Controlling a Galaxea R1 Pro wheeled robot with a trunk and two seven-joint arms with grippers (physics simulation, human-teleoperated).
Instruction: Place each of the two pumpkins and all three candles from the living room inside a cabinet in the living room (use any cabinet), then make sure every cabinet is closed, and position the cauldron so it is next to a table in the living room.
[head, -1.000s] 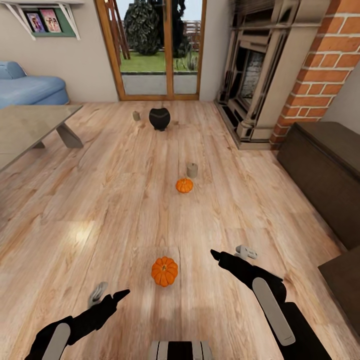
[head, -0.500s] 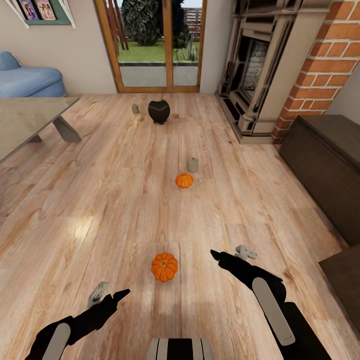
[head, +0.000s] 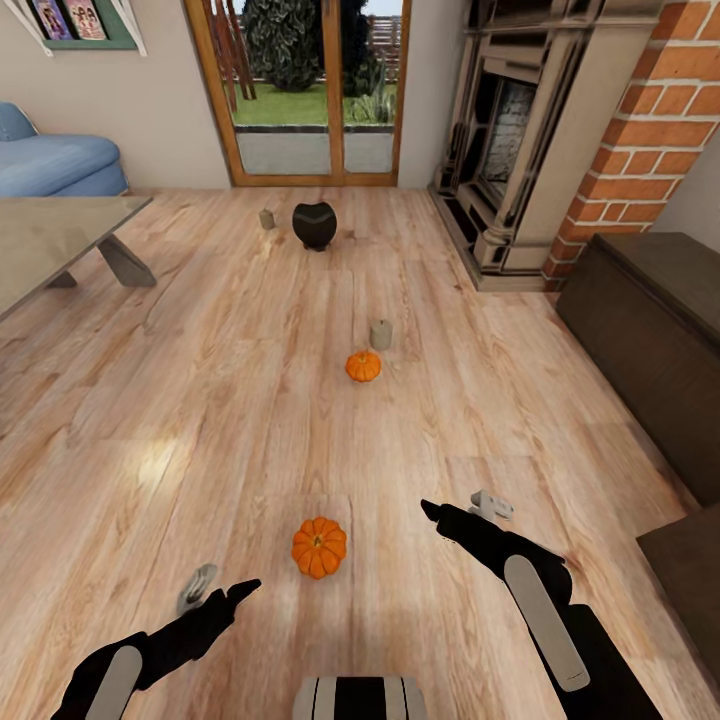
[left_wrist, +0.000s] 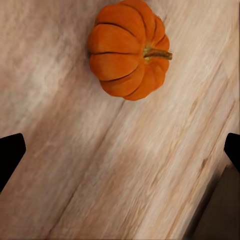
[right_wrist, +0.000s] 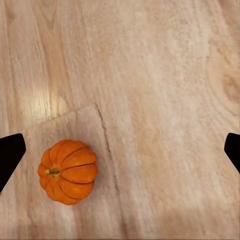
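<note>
One orange pumpkin (head: 319, 547) lies on the plank floor just ahead of me, between my two arms; it also appears as the pumpkin (left_wrist: 129, 50) in the left wrist view and the pumpkin (right_wrist: 67, 171) in the right wrist view. A second pumpkin (head: 363, 366) sits farther out with a candle (head: 381, 334) right behind it. Near the glass doors stands the black cauldron (head: 314, 225), another candle (head: 267, 219) to its left. My left gripper (head: 221, 590) and right gripper (head: 460, 507) hover open and empty on either side of the near pumpkin. The dark cabinet (head: 650, 330) runs along the right wall, fronts shut.
The grey coffee table (head: 50, 240) stands at the left with the blue sofa (head: 60, 165) behind it. A brick fireplace (head: 640, 130) fills the far right corner. Another dark cabinet top (head: 690, 570) juts in at the lower right.
The whole view has shifted a little, so the camera has moved; the near pumpkin now sits slightly lower and to the left in the picture. Both arms keep the same pose.
</note>
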